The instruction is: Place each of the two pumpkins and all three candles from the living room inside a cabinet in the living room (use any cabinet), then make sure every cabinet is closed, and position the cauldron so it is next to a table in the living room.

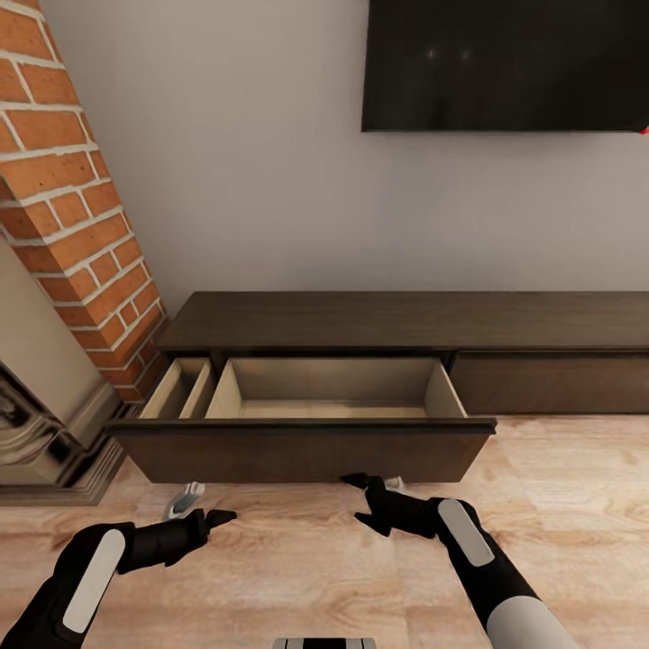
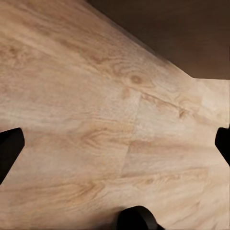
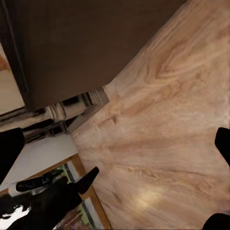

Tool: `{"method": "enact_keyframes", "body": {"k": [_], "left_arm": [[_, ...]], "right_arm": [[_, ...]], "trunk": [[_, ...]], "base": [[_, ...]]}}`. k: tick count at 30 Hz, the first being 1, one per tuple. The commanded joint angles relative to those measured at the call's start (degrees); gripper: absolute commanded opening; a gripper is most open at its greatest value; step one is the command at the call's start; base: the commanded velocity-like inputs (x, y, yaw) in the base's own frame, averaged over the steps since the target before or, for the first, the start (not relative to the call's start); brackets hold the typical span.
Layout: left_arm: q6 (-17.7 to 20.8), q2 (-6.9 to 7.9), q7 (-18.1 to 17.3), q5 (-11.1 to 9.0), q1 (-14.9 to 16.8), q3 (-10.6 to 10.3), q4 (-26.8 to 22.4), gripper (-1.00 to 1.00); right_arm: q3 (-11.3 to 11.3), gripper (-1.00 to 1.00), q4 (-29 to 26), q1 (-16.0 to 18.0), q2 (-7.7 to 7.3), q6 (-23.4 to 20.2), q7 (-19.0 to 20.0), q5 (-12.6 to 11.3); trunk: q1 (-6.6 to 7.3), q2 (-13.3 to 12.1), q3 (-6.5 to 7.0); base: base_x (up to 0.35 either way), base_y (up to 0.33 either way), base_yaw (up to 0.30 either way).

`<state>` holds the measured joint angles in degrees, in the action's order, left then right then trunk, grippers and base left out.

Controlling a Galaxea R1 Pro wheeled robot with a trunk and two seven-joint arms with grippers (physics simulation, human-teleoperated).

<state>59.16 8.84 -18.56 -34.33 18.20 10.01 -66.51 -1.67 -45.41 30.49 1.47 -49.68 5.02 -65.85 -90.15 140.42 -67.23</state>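
Observation:
The long dark-brown cabinet [image 1: 406, 320] stands against the wall under a television. Its left drawer is pulled out, dark front [image 1: 302, 451] toward me, and what I see of its pale wood inside [image 1: 333, 388] is bare. A narrower compartment [image 1: 180, 388] sits at the drawer's left end. My left gripper [image 1: 209, 523] hovers open over the floor just before the drawer front [image 2: 182, 33]. My right gripper [image 1: 361, 498] is open too, close to the lower edge of the drawer front [image 3: 72, 43]. The pumpkins, the candles and the cauldron are out of view.
A brick column [image 1: 72, 198] and a stone fireplace surround [image 1: 36, 424] stand at the left, close to the drawer's end. A black television [image 1: 505, 63] hangs above the cabinet. Light wood floor [image 1: 297, 577] lies beneath both arms.

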Motion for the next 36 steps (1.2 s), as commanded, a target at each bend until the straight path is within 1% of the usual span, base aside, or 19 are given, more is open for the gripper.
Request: {"method": "enact_keyframes", "body": {"k": [1, 3, 4, 6, 7, 9, 12, 16, 18, 21, 22, 23, 25, 27, 29, 30, 33, 36], "left_arm": [[0.22, 0.00, 0.03, 0.61, 0.05, 0.10, -0.01, 1.00], [0.16, -0.08, 0.74, 0.72, 0.05, 0.03, -0.02, 1.00], [0.12, -0.19, 1.34, 0.83, 0.06, -0.02, -0.02, 1.00], [0.05, -0.33, 2.57, 0.94, 0.07, -0.06, -0.03, 1.00], [0.00, -0.41, 3.34, 0.97, 0.04, -0.07, -0.03, 1.00], [-0.11, -0.54, 5.01, 1.00, 0.06, -0.17, -0.03, 1.00], [-0.16, -0.63, 6.55, 0.96, 0.07, -0.60, -0.03, 1.00], [-0.26, -0.70, 7.10, 0.94, 0.05, -1.02, -0.03, 1.00], [-0.32, -0.84, 7.17, 0.97, 0.06, -1.09, -0.08, 1.00], [-0.43, -1.41, 7.24, 1.03, 0.08, -1.19, -0.11, 1.00], [-0.48, -1.88, 7.56, 1.10, 0.04, -1.43, -0.13, 1.00], [-0.49, -2.09, 7.81, 1.12, 0.05, -1.65, -0.14, 1.00], [-0.56, -2.95, 9.96, 1.17, 0.05, -3.16, -0.18, 1.00], [-0.65, -3.40, 13.34, 1.11, 0.05, -4.47, -0.25, 1.00], [-0.69, -3.60, 16.38, 0.88, 0.07, -5.04, -0.27, 1.00], [-0.69, -3.65, 17.36, 0.87, 0.08, -5.19, -0.28, 1.00], [-0.71, -3.72, 18.89, 1.07, 0.06, -5.39, -0.29, 1.00], [-0.74, -3.70, 19.29, 1.18, 0.07, -5.47, -0.27, 1.00]], "right_arm": [[0.11, 1.00, -2.02, -0.70, -1.26, -1.61, -1.94, 0.44], [0.38, 1.00, -4.94, -3.04, -3.51, -3.29, -4.89, 0.50], [0.78, 1.00, -6.06, -4.53, -5.13, -4.02, -6.03, 0.49], [1.40, 1.00, -6.75, -5.81, -7.15, -4.54, -6.68, 0.37], [1.62, 1.00, -6.90, -6.15, -7.95, -4.67, -6.84, 0.35], [1.89, 1.00, -6.99, -6.51, -8.93, -4.74, -6.97, 0.28], [1.95, 1.00, -6.94, -6.75, -9.40, -4.77, -7.07, 0.41], [2.20, 1.00, -6.38, -6.95, -9.79, -4.43, -7.51, 0.67], [2.74, 1.00, -4.25, -7.94, -10.70, -3.40, -8.71, 0.61], [3.39, 1.00, -1.82, -10.50, -11.25, 1.21, -10.00, 0.56], [3.50, 1.00, -1.19, -11.28, -11.35, 3.82, -10.23, 0.63], [3.52, 1.00, -1.01, -11.45, -11.40, 4.64, -10.28, 0.65], [3.57, 1.00, -0.24, -11.85, -11.53, 7.38, -10.46, 0.69], [3.63, 1.00, 0.96, -12.01, -11.73, 8.49, -10.64, 0.62], [3.38, 1.00, 2.32, -12.08, -11.80, 8.82, -10.77, 0.65], [3.30, 1.00, 2.74, -12.09, -11.82, 8.95, -10.81, 0.68], [3.20, 1.00, 3.14, -12.12, -11.80, 9.55, -10.92, 0.78], [3.18, 1.00, 3.04, -12.12, -11.90, 9.71, -11.20, 0.85]], "trunk": [[0.23, -0.40, 0.14], [0.67, -1.20, 0.50], [0.89, -1.60, 0.68], [1.33, -2.40, 1.04], [1.55, -2.81, 1.22], [1.99, -3.61, 1.58], [2.65, -4.81, 2.11], [3.53, -6.42, 2.83], [3.97, -7.22, 3.19], [4.63, -8.42, 3.73], [4.85, -8.82, 3.91], [5.07, -9.22, 4.09], [5.51, -10.02, 4.45], [5.95, -10.83, 4.81], [6.38, -11.63, 5.17], [6.60, -12.03, 5.35], [7.26, -13.23, 5.88], [7.92, -14.44, 6.42]], "base": [[0.000, 0.000, 0.000], [0.000, 0.000, 0.000], [0.000, 0.000, 0.000], [0.000, 0.000, 0.000], [0.000, 0.000, 0.000], [0.000, 0.000, 0.000], [0.000, 0.000, 0.000], [0.000, 0.000, 0.000], [0.000, 0.000, 0.000], [0.000, 0.000, 0.000], [0.000, 0.000, 0.000], [0.000, 0.000, 0.000], [0.000, 0.000, 0.000], [0.000, 0.000, 0.000], [0.000, 0.000, 0.000], [0.000, 0.000, 0.000], [0.000, 0.000, 0.000], [0.000, 0.000, 0.000]]}}
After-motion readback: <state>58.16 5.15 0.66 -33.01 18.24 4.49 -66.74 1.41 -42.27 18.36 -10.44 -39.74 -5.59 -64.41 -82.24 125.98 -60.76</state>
